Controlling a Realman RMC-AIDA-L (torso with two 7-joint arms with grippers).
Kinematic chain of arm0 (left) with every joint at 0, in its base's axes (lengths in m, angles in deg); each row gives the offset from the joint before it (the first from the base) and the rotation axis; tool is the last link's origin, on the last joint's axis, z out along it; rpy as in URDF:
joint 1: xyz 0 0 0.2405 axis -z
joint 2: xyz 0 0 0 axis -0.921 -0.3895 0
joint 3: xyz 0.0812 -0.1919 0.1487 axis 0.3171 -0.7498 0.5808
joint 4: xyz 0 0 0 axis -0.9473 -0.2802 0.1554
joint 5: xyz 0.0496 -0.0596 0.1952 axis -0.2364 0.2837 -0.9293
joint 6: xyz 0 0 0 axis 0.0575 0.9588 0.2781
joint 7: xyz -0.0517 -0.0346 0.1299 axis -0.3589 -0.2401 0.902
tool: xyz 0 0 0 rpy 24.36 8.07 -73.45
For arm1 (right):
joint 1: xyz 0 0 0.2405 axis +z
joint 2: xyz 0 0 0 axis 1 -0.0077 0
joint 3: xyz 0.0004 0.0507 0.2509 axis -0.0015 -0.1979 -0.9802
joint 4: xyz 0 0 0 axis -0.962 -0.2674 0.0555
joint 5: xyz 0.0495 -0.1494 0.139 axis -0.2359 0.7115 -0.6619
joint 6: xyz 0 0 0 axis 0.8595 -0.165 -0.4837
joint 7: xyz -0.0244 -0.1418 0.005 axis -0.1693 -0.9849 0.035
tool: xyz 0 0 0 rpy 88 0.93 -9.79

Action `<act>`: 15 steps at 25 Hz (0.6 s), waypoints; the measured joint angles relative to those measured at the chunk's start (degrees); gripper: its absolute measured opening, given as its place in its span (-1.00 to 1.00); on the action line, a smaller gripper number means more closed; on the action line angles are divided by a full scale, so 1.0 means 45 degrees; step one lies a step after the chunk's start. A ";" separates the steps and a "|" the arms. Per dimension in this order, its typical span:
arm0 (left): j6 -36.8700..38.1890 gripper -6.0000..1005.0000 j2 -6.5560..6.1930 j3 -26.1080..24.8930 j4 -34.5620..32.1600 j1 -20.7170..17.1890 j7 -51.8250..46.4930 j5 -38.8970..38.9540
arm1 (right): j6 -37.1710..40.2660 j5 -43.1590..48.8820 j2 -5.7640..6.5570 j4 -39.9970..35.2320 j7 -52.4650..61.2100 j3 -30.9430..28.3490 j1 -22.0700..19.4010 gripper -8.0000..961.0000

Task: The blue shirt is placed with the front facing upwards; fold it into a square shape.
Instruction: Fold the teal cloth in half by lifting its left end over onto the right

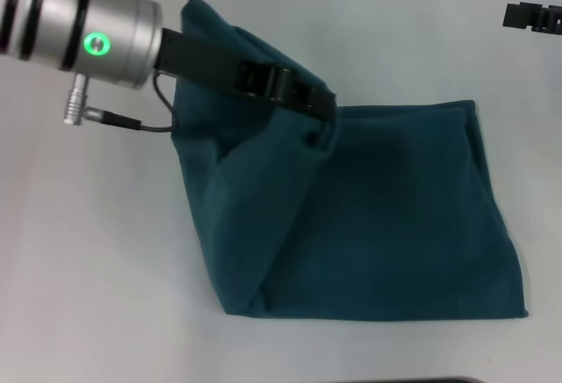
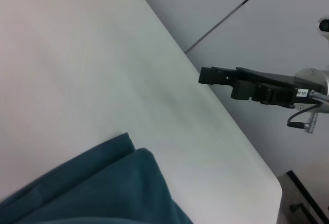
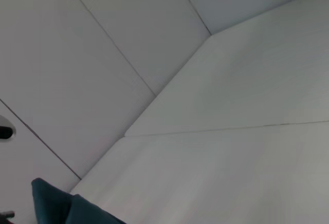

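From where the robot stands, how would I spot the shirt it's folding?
Look at the white table; the only cloth on it is the blue shirt, a dark teal bundle folded over on itself. The left hand reaches across its far edge, while the right hand waits off to the side.

The large soft cotton shirt (image 1: 369, 225) under the black left gripper (image 1: 320, 102) was plain dark teal-blue, without pattern. The flat table (image 1: 88, 269) around it was pale grey-white. The arm's ring light (image 1: 95, 45) was green.
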 joint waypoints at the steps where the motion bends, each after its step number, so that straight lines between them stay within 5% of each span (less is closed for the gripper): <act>1: -0.0149 -0.99 0.0002 0.0178 -0.0001 0.0007 -0.0042 0.0093 | 0.0000 0.0000 0.0006 -0.0010 0.0000 0.0015 0.0001 0.50; 15: -0.0683 -0.99 0.0023 0.1761 -0.0076 0.0178 -0.0189 0.1276 | -0.0192 0.0005 0.0097 -0.0020 -0.0001 -0.0024 -0.0331 0.50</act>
